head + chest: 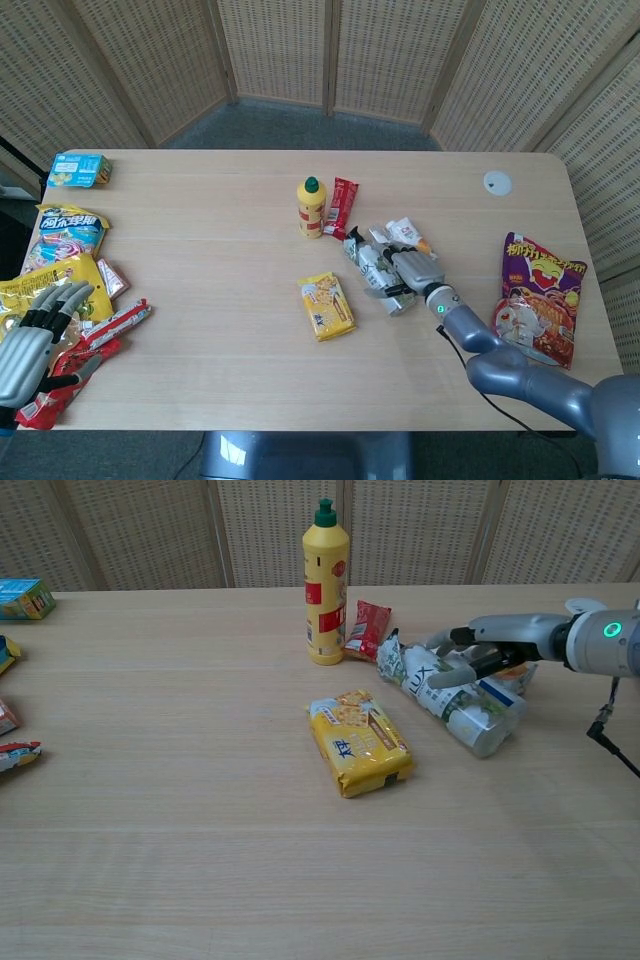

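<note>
Item: soap pack (440,697), mid-table, at four o'clock from the yellow bottle (326,585). My right hand (478,652) lies on it, fingers draped over, not clearly gripping. I judge it light, crinkly, slippery; take it across the middle. Left hand (28,345) spread, idle.

**Colours on the table**

The table (200,200) is pale wood-grain. At frame centre, the bottle (326,585) is yellow with a green cap and red label; the sachet (368,628) beside it is red. The biscuit pack (359,742) is yellow. The soap pack (440,697) is white with green print. The right hand (470,655) is grey with black fingers. At right, the snack bag (538,296) is purple and red. Upper left, the box (78,170) is turquoise. Lower left, the left hand (32,340) is silver-grey and black.
</note>
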{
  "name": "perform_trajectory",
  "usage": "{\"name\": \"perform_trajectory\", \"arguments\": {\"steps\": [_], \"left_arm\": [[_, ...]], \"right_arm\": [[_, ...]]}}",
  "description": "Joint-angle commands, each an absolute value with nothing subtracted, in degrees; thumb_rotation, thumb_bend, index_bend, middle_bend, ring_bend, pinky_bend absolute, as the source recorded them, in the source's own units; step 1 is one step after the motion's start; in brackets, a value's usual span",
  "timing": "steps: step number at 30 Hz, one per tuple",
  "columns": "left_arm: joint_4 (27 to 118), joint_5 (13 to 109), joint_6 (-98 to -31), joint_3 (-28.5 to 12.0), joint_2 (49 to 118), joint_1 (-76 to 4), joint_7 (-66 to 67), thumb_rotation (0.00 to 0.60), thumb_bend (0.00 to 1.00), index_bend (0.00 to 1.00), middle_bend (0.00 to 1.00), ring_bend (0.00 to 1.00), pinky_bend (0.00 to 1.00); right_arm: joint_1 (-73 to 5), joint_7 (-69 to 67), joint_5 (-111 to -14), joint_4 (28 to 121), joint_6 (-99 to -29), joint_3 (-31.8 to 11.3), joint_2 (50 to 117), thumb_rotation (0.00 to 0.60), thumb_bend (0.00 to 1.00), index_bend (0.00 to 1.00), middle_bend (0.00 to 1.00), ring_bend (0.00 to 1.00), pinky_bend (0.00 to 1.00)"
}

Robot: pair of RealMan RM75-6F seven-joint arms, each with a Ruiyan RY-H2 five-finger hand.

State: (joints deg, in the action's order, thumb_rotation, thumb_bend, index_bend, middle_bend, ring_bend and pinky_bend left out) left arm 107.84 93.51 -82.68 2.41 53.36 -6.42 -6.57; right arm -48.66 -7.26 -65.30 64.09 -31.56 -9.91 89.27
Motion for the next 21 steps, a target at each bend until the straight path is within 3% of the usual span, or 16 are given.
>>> {"name": "perform_trajectory", "arguments": {"steps": [1, 21], "left_arm": [[107.99, 93.5, -82.65, 2.35, 53.33, -6.47, -6.51, 0.6, 0.32, 0.0, 0.0, 0.0, 0.0], [108.89, 93.57, -82.02, 1.94, 53.36, -7.23, -5.64, 0.6, 0.32, 0.0, 0.0, 0.0, 0.0]], "right_arm": [[-48.75, -6.78, -65.07, 63.07, -31.16, -9.52, 89.44, 0.233, 0.18, 0.0, 0.0, 0.0, 0.0], [-46.03, -1.54, -56.81, 57.13, -31.19, -8.94, 88.57, 0.233, 0.18, 0.0, 0.0, 0.0, 0.0]]}}
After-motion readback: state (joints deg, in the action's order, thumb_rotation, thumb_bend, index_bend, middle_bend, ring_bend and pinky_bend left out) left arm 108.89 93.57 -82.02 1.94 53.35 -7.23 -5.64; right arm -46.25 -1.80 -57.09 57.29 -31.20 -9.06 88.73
